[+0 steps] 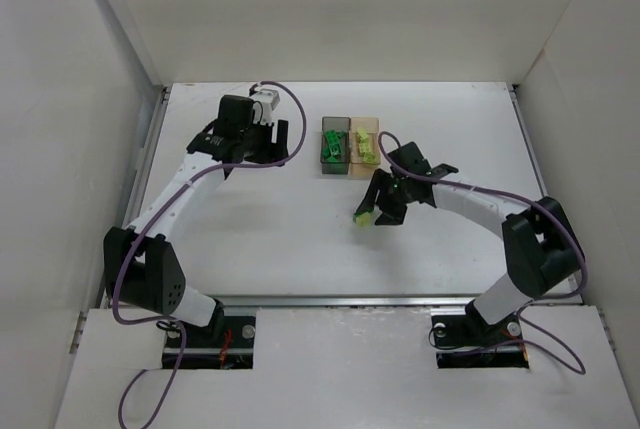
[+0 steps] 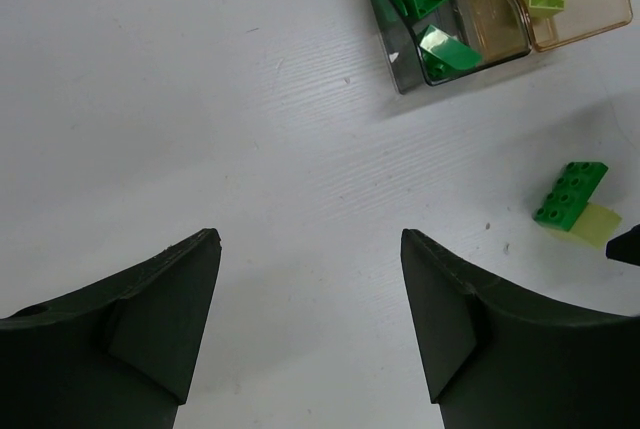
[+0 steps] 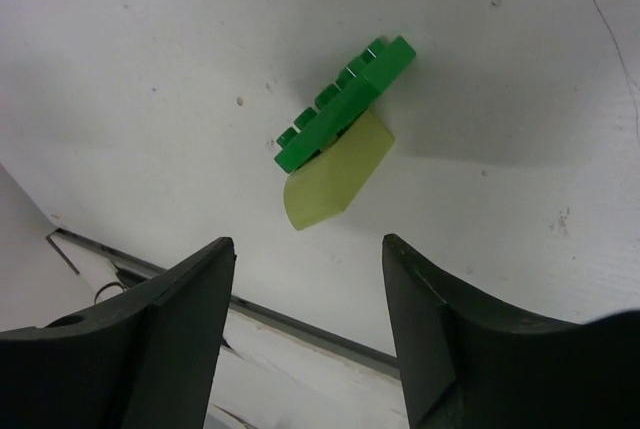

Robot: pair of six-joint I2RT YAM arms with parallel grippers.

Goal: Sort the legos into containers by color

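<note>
A dark green brick [image 3: 345, 104] lies joined to a pale yellow-green sloped piece [image 3: 335, 174] on the white table; the pair also shows in the left wrist view [image 2: 570, 194] and the top view [image 1: 364, 217]. My right gripper [image 3: 305, 269] is open and empty, hovering just short of the pair [image 1: 384, 207]. The smoky dark grey container [image 2: 400, 59] holds several dark green bricks. The joined pale orange-tan container [image 2: 590, 24] holds pale yellow-green bricks. My left gripper [image 2: 310, 279] [image 1: 276, 147] is open and empty over bare table, left of the containers.
White walls close in the table on the left, back and right. The table's near edge, a metal strip [image 3: 300, 324], shows just beyond the right gripper's fingers. The containers [image 1: 351, 147] stand at the table's back middle.
</note>
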